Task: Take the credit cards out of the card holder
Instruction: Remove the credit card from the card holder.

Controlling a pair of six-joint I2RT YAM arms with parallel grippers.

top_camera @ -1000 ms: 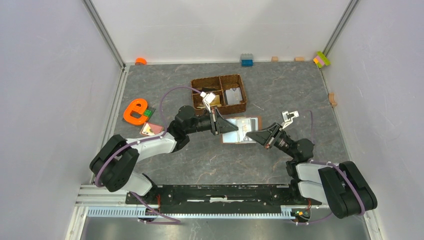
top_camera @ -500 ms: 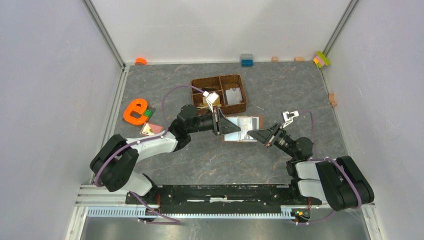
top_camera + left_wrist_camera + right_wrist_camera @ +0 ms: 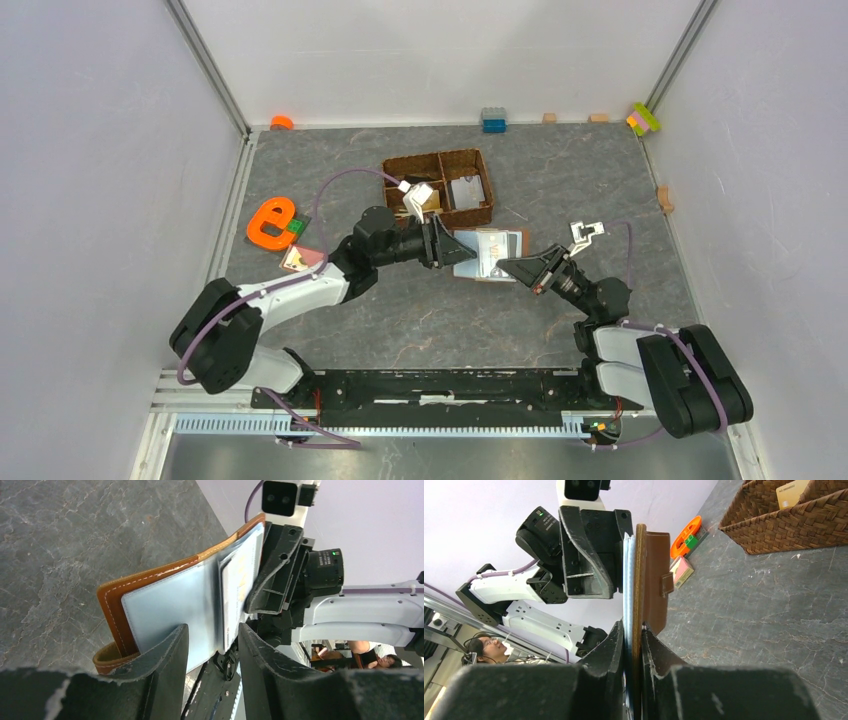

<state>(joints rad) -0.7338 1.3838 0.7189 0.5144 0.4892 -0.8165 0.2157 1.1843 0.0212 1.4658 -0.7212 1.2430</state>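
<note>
The card holder point(image 3: 497, 250) is a brown wallet held open above the table between both arms. My right gripper point(image 3: 634, 645) is shut on its edge, pinching the brown cover point(image 3: 655, 580) and the pale blue lining. My left gripper point(image 3: 212, 655) is open on the other side, and its fingers point(image 3: 167, 665) straddle the pale blue inner flap point(image 3: 175, 610). A pale credit card point(image 3: 235, 585) sits in a pocket, its lower corner between those fingers without being pinched. A gold-tan card point(image 3: 791, 492) and a grey card point(image 3: 467, 191) lie in the basket.
A brown woven compartment basket point(image 3: 437, 160) stands just behind the wallet. An orange letter e point(image 3: 270, 222) and a small pink block point(image 3: 303, 259) lie at the left. Small coloured blocks point(image 3: 493, 120) line the back wall. Grey walls enclose the table.
My left gripper has gone from shut to open around the wallet's inner flap. The wallet and my right gripper have shifted slightly to the right.
</note>
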